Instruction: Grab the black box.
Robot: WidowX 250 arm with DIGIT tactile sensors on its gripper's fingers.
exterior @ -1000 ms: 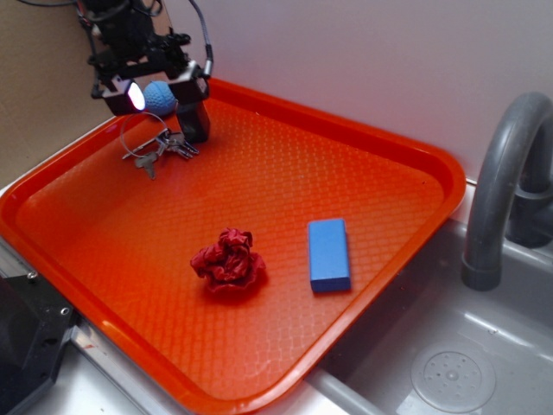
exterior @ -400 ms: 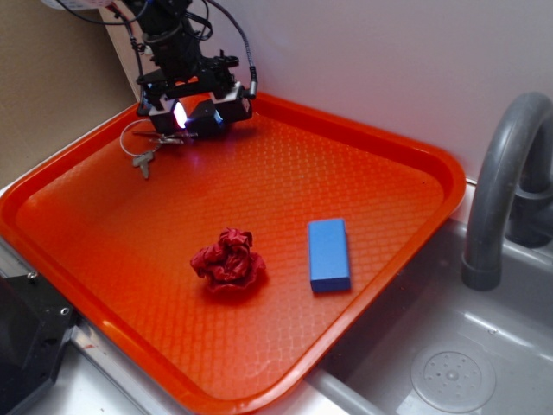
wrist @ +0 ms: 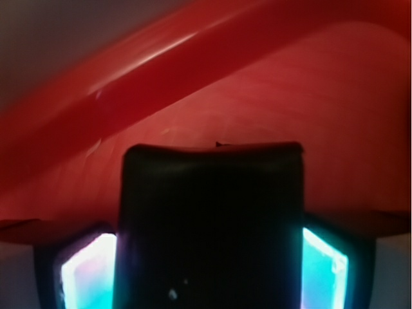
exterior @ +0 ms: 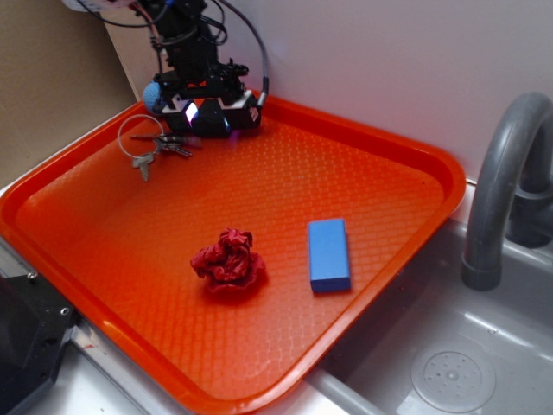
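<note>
While keys (exterior: 154,149) lie just to its left, the gripper (exterior: 210,118) has the black box (wrist: 211,225) between lit fingers (wrist: 322,267).

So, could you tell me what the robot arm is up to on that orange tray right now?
The gripper is down at the far corner of the orange tray, with the black box sitting between its lit fingers. Whether they have closed on the box cannot be told. A blue ball and a ring of keys lie right beside it. The crumpled red cloth and the blue block lie near the tray's middle, well away from the arm.
</note>
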